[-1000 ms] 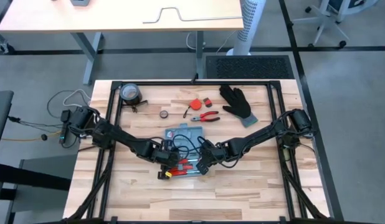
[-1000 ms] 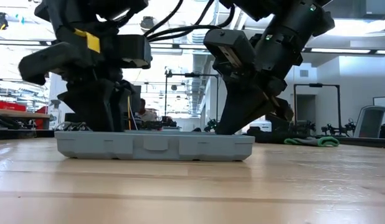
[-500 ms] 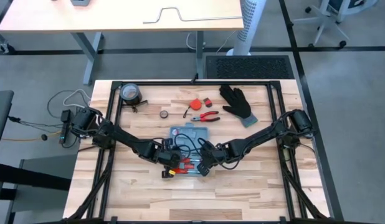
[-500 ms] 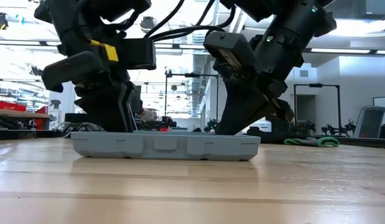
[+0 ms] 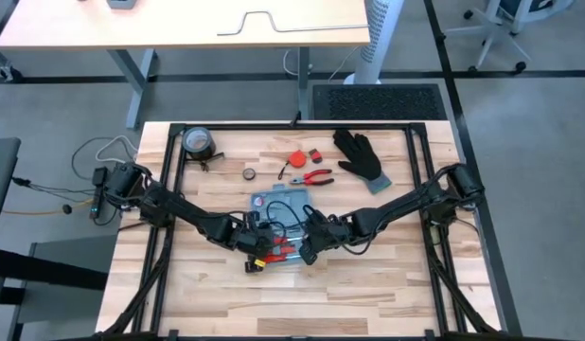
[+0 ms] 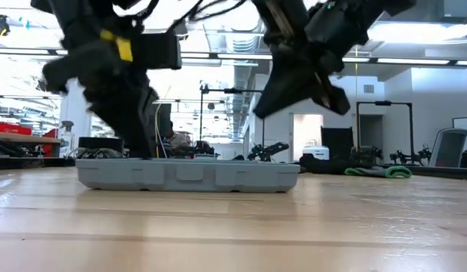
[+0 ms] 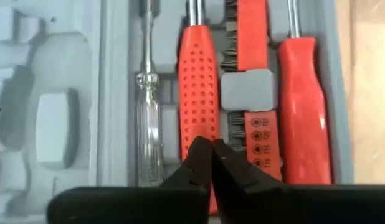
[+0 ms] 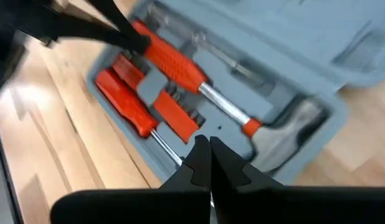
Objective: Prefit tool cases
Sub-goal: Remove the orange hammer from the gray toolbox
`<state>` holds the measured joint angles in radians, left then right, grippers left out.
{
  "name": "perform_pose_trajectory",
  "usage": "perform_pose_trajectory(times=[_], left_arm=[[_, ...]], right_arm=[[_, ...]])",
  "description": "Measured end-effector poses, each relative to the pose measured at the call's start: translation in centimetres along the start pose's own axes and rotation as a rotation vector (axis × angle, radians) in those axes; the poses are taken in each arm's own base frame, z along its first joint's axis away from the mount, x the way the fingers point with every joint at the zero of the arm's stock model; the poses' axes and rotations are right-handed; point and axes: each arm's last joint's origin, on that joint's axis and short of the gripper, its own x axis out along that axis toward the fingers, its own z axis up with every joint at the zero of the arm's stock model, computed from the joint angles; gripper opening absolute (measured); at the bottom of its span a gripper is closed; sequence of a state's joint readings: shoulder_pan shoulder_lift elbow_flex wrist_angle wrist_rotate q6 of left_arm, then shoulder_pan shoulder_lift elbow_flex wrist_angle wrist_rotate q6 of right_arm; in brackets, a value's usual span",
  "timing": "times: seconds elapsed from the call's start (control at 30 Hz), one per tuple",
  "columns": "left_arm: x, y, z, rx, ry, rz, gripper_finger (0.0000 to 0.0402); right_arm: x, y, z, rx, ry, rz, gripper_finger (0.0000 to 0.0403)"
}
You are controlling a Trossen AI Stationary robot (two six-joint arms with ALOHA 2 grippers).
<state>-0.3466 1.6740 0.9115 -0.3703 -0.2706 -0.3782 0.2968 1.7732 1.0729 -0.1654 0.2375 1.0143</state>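
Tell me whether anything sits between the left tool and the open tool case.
Nothing visible does. The left tool is shut, its tips right over the red-handled screwdriver lying in the tool case. The right tool, also shut, hangs just above the case's other end.

— Where's the top camera looking from?
— Straight down over the whole table [image 5: 387,284], both arms in it, floor around the edges.
— And the low one?
— At tabletop height, level across the wood into the room, close to the tool case [image 6: 188,175].
— The wrist cameras?
— Each peers past its own fingers, right up against that same case's slots [image 7: 68,93], [image 8: 292,56]. All four views share the case.
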Motion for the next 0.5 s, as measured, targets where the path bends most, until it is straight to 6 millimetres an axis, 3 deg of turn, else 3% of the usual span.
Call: perform_pose_trajectory(times=[0.2, 0.5], left_arm=[[-2.6, 0.8, 1.0, -0.023, -0.099, 0.011, 0.0004], [-3.5, 1.5, 1.2, 0.033, -0.111, 0.026, 0.0002]], right_arm=[[-1.6, 0.2, 0.9, -0.009, -0.052, 0.007, 0.0000], [-0.7, -0.4, 0.8, -0.060, 0.000, -0.014, 0.0005]])
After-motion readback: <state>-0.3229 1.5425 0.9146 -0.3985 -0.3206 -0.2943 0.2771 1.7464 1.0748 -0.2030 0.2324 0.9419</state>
